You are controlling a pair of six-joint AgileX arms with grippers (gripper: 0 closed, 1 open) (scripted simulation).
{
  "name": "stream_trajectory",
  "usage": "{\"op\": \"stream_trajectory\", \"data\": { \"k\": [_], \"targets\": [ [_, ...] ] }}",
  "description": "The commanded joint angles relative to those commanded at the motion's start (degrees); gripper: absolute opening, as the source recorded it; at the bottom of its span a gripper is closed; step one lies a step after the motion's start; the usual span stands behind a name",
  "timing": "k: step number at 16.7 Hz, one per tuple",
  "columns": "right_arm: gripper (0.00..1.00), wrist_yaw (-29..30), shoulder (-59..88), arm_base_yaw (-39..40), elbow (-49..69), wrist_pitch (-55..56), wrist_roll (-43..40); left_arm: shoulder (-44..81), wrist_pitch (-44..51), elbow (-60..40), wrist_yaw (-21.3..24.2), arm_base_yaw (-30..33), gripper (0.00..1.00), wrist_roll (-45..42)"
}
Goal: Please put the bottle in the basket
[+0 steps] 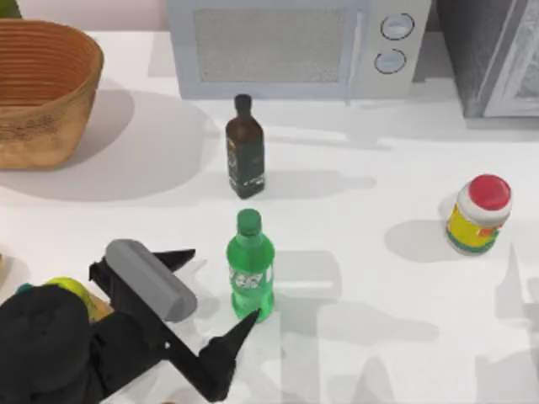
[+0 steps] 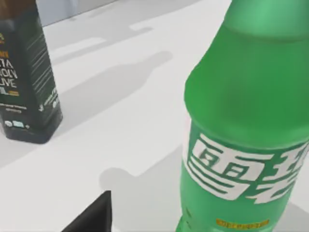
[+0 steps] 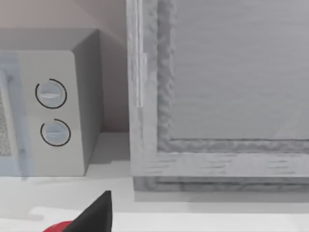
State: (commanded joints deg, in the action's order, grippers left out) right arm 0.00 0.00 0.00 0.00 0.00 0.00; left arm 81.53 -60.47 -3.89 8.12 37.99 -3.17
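The bottle (image 1: pixel 250 268) stands upright on the tabletop (image 1: pixel 362 286), just right of the left gripper (image 1: pixel 215 290). Its fingers (image 1: pixel 244 326) are spread wide and hold nothing; the bottle sits at their open mouth.

Dark bottle (image 2: pixel 26 72) label: perhaps "OLIVE".

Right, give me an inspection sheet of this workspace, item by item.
Surface: white table, shadows across it.
Job's things: bright green translucent plastic soda bottle upright near the front; large tan woven wicker basket at the back left corner.
Clutter: dark brown glass bottle upright behind the green one; yellow jar with red lid at the right; yellow-green object half hidden under the left arm.
Hands: left hand open, fingers spread beside the green bottle, not touching. Right hand: one dark finger seen.
Cables: nothing seen.
Surroundings: white microwave at the back; grey cabinet beside it.
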Motion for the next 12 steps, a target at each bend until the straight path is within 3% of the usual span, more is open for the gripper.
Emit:
{"op": "stream_trajectory", "data": {
  "k": [5, 12],
  "targets": [
    [1.00, 0.0, 0.0, 0.0, 0.0, 0.0, 0.0, 5.7, -0.6, -5.0, 0.0, 0.4, 1.00, -0.1],
    [1.00, 0.0, 0.0, 0.0, 0.0, 0.0, 0.0, 22.3, -8.9, -13.3, -1.8, 2.4, 1.00, 0.5]
  ]
}}
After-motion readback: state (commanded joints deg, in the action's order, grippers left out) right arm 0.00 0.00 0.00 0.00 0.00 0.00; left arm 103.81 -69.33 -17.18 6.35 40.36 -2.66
